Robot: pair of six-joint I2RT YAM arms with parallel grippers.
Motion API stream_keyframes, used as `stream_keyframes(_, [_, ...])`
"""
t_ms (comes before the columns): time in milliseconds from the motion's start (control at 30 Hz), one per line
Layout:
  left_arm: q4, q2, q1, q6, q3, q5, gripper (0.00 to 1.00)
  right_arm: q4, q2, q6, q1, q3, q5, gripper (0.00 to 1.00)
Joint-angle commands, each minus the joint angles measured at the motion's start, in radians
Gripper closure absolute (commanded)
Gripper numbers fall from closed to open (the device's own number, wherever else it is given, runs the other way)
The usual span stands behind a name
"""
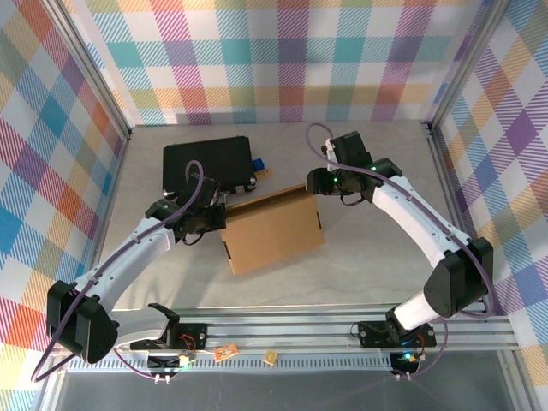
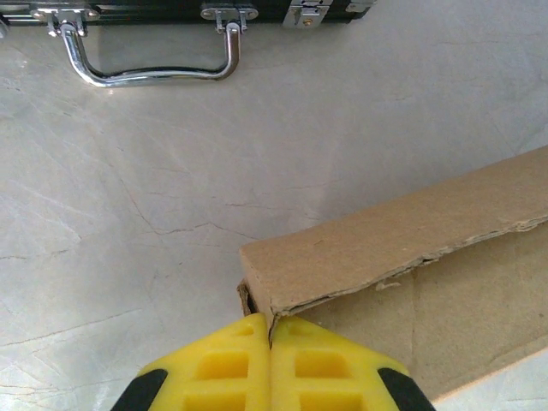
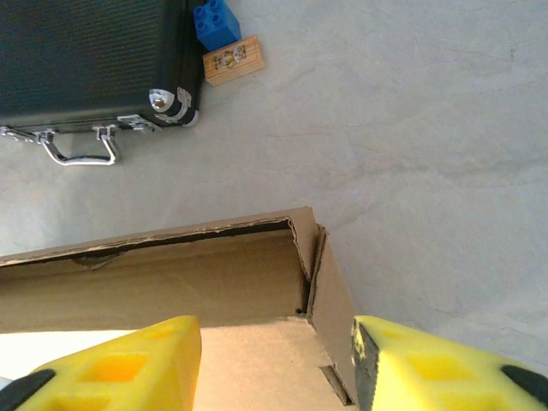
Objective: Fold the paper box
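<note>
On the left, the pale stone-look table top (image 1: 141,171) runs up to a metal rail and a checked wall, with some bare room there. The left gripper (image 2: 271,341) sits at the left end of the plain brown cardboard paper box (image 1: 274,229). Its yellow fingers (image 2: 223,368) are pressed together, and the torn top edge of the box's raised wall (image 2: 402,231) runs right into the line between them, so they look clamped on that corner.

Just behind the box lies a black rectangular case (image 1: 210,163) with a shiny metal handle (image 2: 154,68). The case and the box are near each other, with a thin strip of table between. By the case's right corner sit a small blue plastic brick (image 3: 214,21) and a little wooden block (image 3: 233,60), touching or almost touching.

The box lies in the middle of the table, turned a bit, its back wall folded up.

The right gripper (image 3: 276,364) hangs over the box's far right corner. Its jaws are apart and hold nothing. One yellow finger (image 3: 128,368) is over the inside, the other is past the end wall.

To the right, the table is bare up to the rail.
</note>
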Motion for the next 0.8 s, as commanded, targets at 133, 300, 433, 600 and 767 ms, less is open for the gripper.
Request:
stream_keyframes(133, [0.005,-0.035,-0.029,-0.002,-0.012,-0.063,1.0,-0.118,-0.028,0.554,-0.03,0.076,-0.094,0.37])
stream_keyframes(300, [0.025,-0.052,-0.049,-0.007,-0.017,-0.088,1.0,0.046,-0.009,0.962,-0.032,-0.017,-0.318,0.26])
stream_keyframes(433, [0.034,-0.06,-0.062,-0.011,-0.023,-0.1,1.0,0.187,-0.015,1.213,-0.024,-0.124,-0.393,0.16])
stream_keyframes(600, [0.034,-0.068,-0.075,-0.019,-0.032,-0.11,1.0,0.137,-0.009,1.322,-0.014,-0.123,-0.426,0.1])
stream_keyframes(767, [0.041,-0.073,-0.089,-0.022,-0.037,-0.12,1.0,0.174,0.005,1.367,0.004,-0.161,-0.424,0.09])
